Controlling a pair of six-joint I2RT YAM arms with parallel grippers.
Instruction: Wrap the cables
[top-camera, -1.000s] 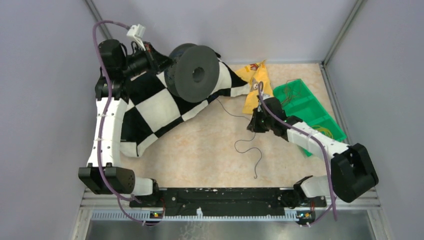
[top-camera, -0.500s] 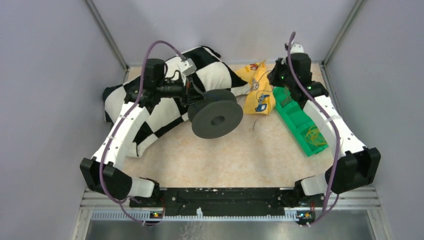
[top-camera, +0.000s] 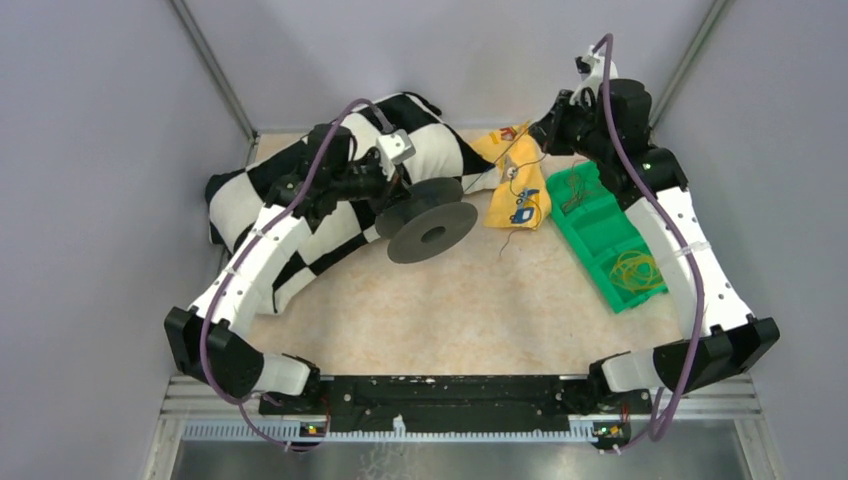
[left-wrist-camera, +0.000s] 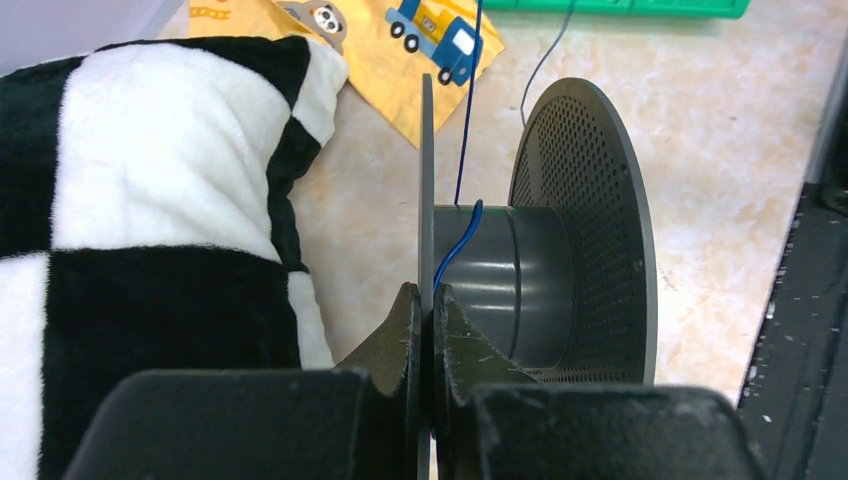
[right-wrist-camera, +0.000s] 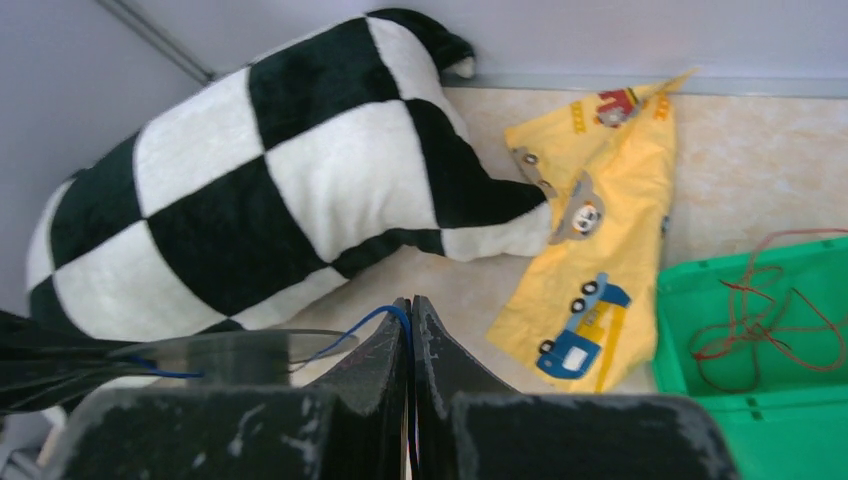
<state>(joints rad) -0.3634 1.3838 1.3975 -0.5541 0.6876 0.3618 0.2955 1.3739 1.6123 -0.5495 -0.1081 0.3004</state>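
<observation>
left arm (top-camera: 245, 265): white shells on the long links, black housings at the joints, small dark fasteners dotted along the shell.
right arm (top-camera: 672, 235): same white shells and black joints, with a bulky black elbow block.
purple hoses (top-camera: 322, 170): one thick hose along each arm, base to wrist.
white brackets (top-camera: 396, 146): a small white piece at each wrist.
left gripper (left-wrist-camera: 425, 300): matte black, wedge-shaped jaws, pale scratches.
right gripper (right-wrist-camera: 410, 308): black tapered jaws, white scuffs.
base rail (top-camera: 440, 392): black bar joining both bases.

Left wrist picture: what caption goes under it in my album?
Left gripper pinches the grey spool by its rim; a blue cable leads onto its core.
</observation>
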